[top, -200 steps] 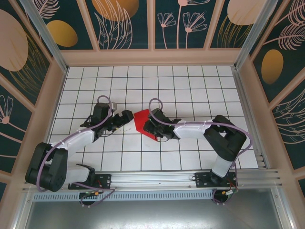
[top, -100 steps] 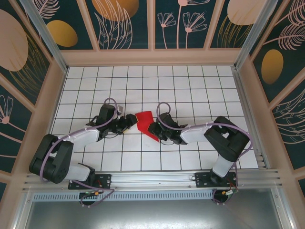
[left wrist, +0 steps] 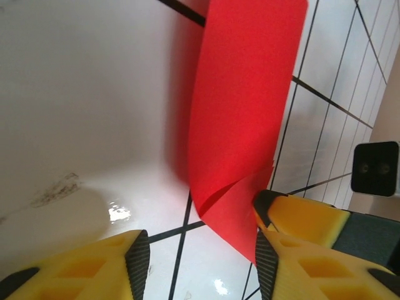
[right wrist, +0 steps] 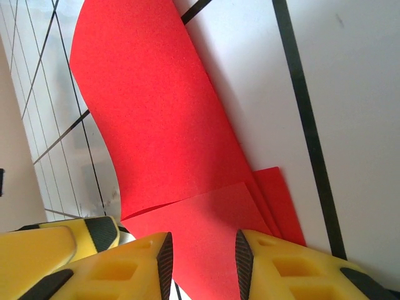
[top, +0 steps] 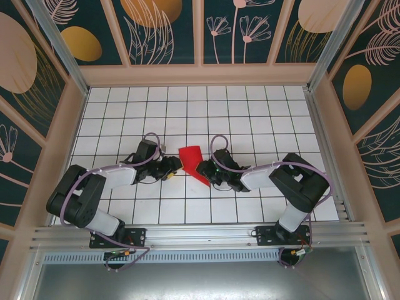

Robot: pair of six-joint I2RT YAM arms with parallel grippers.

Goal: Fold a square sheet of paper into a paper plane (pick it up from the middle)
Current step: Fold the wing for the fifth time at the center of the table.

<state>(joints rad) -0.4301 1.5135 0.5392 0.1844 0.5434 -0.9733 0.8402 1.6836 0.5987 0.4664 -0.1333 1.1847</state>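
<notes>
From overhead I see the square sheet of paper point(top: 190, 159) partly folded at the middle of the gridded table point(top: 250, 112), with the left gripper point(top: 176, 165) at its left edge and the right gripper point(top: 200, 169) on its near right corner. On my left wrist camera the jaws stand wide apart, gripping nothing; the red sheet point(left wrist: 240, 119) rises in a curl by the right-hand finger point(left wrist: 306, 269). On my right wrist camera the jaws are narrowly apart, with the flat folded layers point(right wrist: 156, 125) lying across the gap.
</notes>
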